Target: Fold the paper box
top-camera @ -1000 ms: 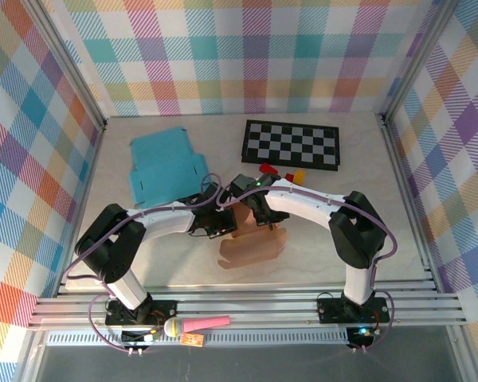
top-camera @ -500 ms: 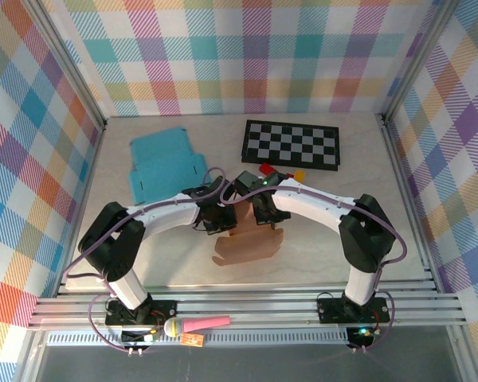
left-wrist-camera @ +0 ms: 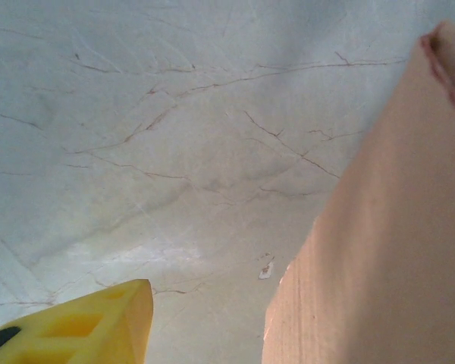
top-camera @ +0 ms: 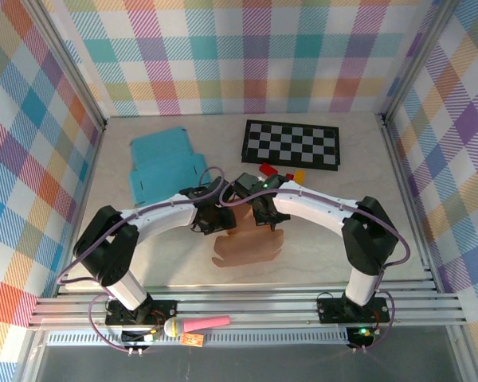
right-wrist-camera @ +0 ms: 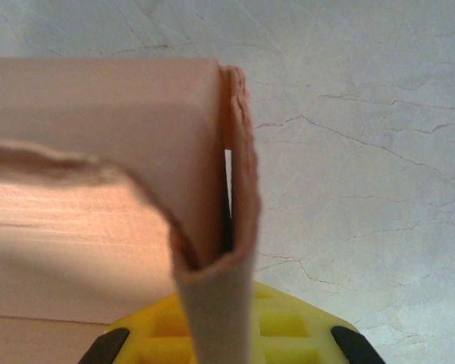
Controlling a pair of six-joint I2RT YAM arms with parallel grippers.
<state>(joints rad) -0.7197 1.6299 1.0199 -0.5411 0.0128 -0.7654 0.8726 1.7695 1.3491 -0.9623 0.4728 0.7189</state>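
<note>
**Both arms at the paper box (top-camera: 247,250)**

Mid-frame, the tan paper box lies half-formed. The left gripper (top-camera: 213,220) and right gripper (top-camera: 264,216) flank its upper edge, probably to steady a doubled flap (right-wrist-camera: 243,189). The left's jaws are half open, the right's nearly closed.

**Tan paper box, part-folded, between my two pincers**

I see the tan paper box (top-camera: 247,248) lying low between the left pincer (top-camera: 221,220) and the right pincer (top-camera: 264,222), reaching out from them toward the arm bases. It is only partly folded. At the right pincer, one flap curls over and its doubled edge stands directly above the yellow finger (right-wrist-camera: 288,324). At the left pincer, a plain wall rises just to the right.
</note>
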